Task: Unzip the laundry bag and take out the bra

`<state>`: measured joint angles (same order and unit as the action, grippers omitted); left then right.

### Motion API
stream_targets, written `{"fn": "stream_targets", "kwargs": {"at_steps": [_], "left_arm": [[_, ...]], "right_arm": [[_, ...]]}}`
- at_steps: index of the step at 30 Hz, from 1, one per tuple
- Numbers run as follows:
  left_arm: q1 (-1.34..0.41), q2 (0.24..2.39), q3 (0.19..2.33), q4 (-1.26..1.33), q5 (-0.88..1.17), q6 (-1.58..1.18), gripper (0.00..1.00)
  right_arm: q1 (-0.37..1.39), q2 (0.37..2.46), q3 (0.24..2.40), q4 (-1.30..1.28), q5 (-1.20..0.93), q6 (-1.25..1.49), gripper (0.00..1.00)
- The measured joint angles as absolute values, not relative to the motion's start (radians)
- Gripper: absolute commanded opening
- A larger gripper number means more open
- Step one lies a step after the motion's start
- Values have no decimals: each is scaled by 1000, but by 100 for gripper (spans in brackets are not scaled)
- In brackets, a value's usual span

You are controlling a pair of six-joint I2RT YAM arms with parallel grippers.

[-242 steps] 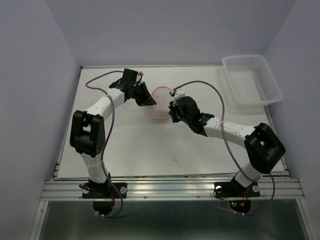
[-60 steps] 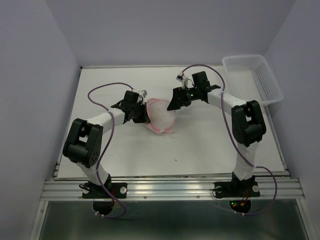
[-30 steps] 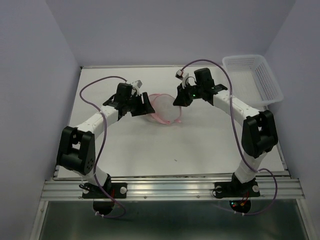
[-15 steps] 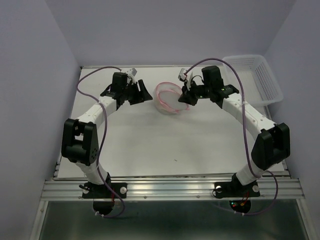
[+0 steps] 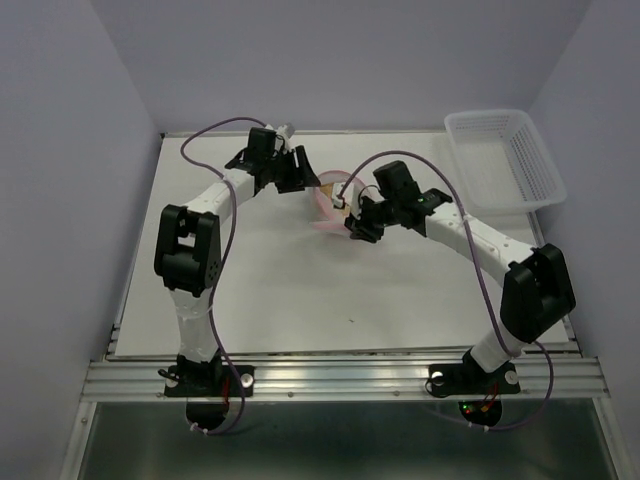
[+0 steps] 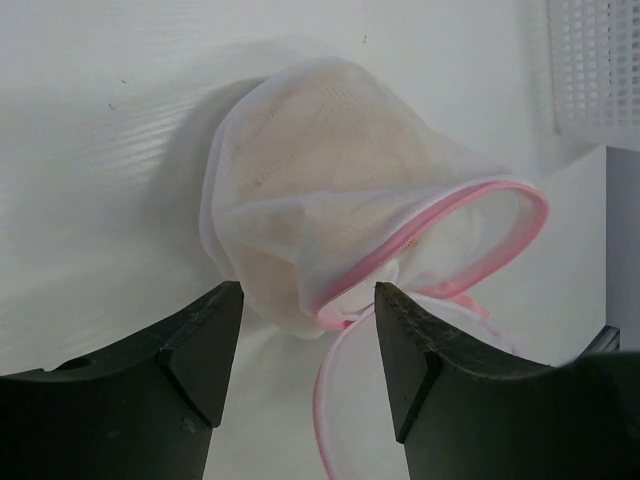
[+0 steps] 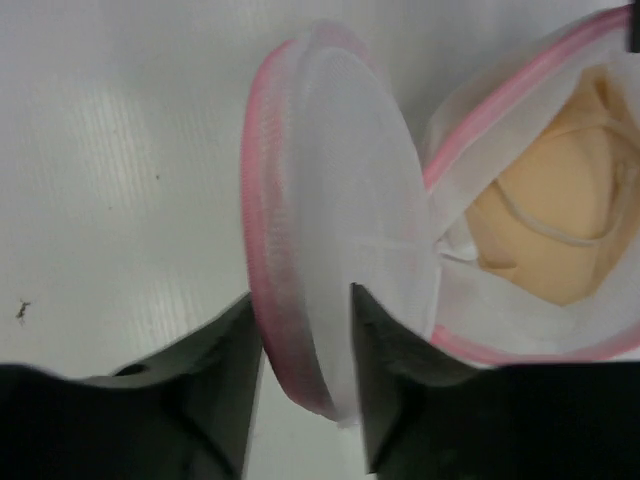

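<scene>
**Laundry bag unzipped near the far edge, bra inside**

A small round white mesh laundry bag with a thin pink zipper rim lay on the white table. It was close to the far edge and roughly midway along it. The zipper was undone. The round mesh flap stood hinged away from the body of the bag, leaving the mouth gaping.

A small pale peach padded bra sat inside the bag. From the right wrist view it showed bare through the opening. From the left wrist view it was only a beige shape behind the mesh. As far as could be seen, all of it was within the pink rim.

The left gripper was at the bag's far-left side, pointing at it, jaws wide. The bag's near bulge lay just past the fingertips and partly between them. Contact could not be told, and nothing looked clamped.

The right gripper was at the bag's near-right side. Its jaws stood a narrow way apart, straddling the lower edge of the opened flap, with the pink rim right beside one finger. The view was blurred there, so it could not be told whether the fingers pinched the flap or only framed it.

A rectangular white plastic lattice basket stood at the table's far right corner, well apart from the bag.
</scene>
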<state>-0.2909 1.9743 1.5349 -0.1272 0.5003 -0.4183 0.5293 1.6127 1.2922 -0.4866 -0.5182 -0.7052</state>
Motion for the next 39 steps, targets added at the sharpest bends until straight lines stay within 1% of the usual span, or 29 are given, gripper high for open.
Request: {"fn": "stream_targets", "kwargs": {"at_steps": [1,2,3,6,12,17,20,21,23,24,26,27,39], "left_arm": [[-296,1976,1540,-134,498,-416,66],[-302,1978,1546,-140,496,-414,65],[-307,1978,1552,-143,495,-411,65],[-319,1979,1567,-150,488,-402,65],[-328,1997,1585,-178,444,-389,62],[-339,2048,1613,-200,393,-386,57],[-345,2064,1615,-213,384,-384,44],[-348,2069,1618,-216,383,-384,32],[-352,2073,1620,-219,382,-381,19],[-356,2075,1621,-220,384,-385,11],[-362,2075,1621,-221,384,-383,1],[-366,2075,1621,-221,383,-385,0],[-381,2034,1543,-229,358,-387,0]], "right_arm": [[567,1613,1273,-495,-482,-724,76],[595,1613,1261,-506,-456,-738,91],[617,1613,1253,-518,-443,-749,100],[656,1613,1247,-543,-437,-783,100],[646,1583,1247,-537,-430,-788,100],[643,1559,1250,-454,-356,-692,100],[643,1566,1271,-423,-315,-631,100],[643,1575,1285,-414,-311,-617,100],[642,1601,1314,-392,-309,-595,100],[642,1616,1326,-383,-308,-585,100],[642,1656,1356,-374,-301,-569,100],[642,1679,1370,-369,-295,-561,100],[619,1913,1497,-358,-236,-403,100]]}}
